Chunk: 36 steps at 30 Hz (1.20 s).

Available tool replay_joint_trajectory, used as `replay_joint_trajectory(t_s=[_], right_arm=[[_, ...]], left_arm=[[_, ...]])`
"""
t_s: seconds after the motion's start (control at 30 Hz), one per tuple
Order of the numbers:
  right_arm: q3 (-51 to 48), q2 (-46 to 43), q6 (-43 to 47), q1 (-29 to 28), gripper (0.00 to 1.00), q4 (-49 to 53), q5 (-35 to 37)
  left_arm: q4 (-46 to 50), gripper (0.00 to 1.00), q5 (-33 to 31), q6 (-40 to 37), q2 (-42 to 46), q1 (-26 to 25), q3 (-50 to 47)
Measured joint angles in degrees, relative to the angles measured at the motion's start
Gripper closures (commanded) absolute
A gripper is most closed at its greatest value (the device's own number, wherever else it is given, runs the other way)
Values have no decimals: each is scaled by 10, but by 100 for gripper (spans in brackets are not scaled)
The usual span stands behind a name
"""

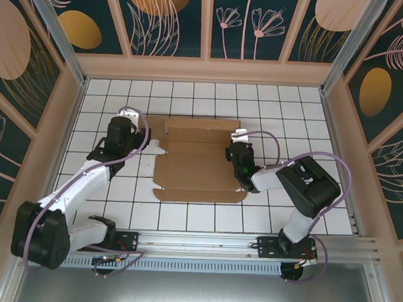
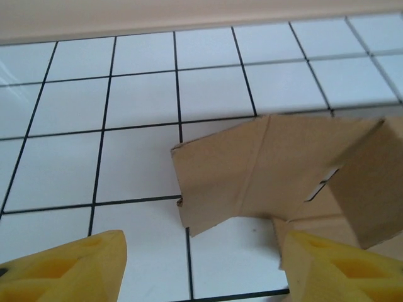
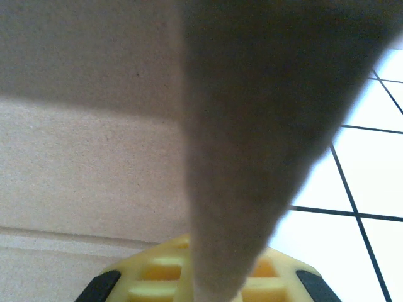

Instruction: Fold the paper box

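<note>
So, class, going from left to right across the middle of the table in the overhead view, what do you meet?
left gripper → paper box → right gripper, closed on the box's right edge

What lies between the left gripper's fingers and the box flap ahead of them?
Bare white tile, seen in the left wrist view. The left fingers stand open with nothing held, and a flap of the box lies just ahead.

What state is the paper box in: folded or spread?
Mostly spread. The paper box lies open and flat on the tiled table, with only some edge flaps bent up.
</note>
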State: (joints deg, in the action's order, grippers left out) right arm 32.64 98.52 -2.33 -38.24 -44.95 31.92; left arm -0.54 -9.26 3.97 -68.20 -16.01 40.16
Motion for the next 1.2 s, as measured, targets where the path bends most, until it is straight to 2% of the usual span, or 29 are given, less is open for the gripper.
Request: replay_joint_trajectory(t_s=[0.07,0.2,0.33,0.47,0.53,0.73,0.8,0.9,1.03,1.2], right_arm=[[0,0,0,0,90,0,0],[0,0,-2,0,89,0,-1],[0,0,-2,0,89,0,-1],[0,0,-3,0,89,0,-1],[0,0,-5,0,89,0,-2],[0,0,-8,0,89,0,-3],[0,0,-9,0,90,0,-5],[2,0,-10,-1,90,3,-8],[4,0,-11,-1,90,5,-10],[7,0,-11,-3,90,9,-16]], left_arm=[[-17,26,4,-31,-17,9,-2],[-57,22,4,-76,-57,32,1],[-80,25,23,-105,-99,42,6],[-101,30,64,-122,-104,45,8],[-108,40,81,-127,-109,45,15],[-117,82,104,-120,-129,45,28],[-118,94,113,-108,-129,47,28],[-121,99,126,-75,-129,44,28],[-127,97,124,13,-128,44,25],[-147,97,108,159,-125,42,10]])
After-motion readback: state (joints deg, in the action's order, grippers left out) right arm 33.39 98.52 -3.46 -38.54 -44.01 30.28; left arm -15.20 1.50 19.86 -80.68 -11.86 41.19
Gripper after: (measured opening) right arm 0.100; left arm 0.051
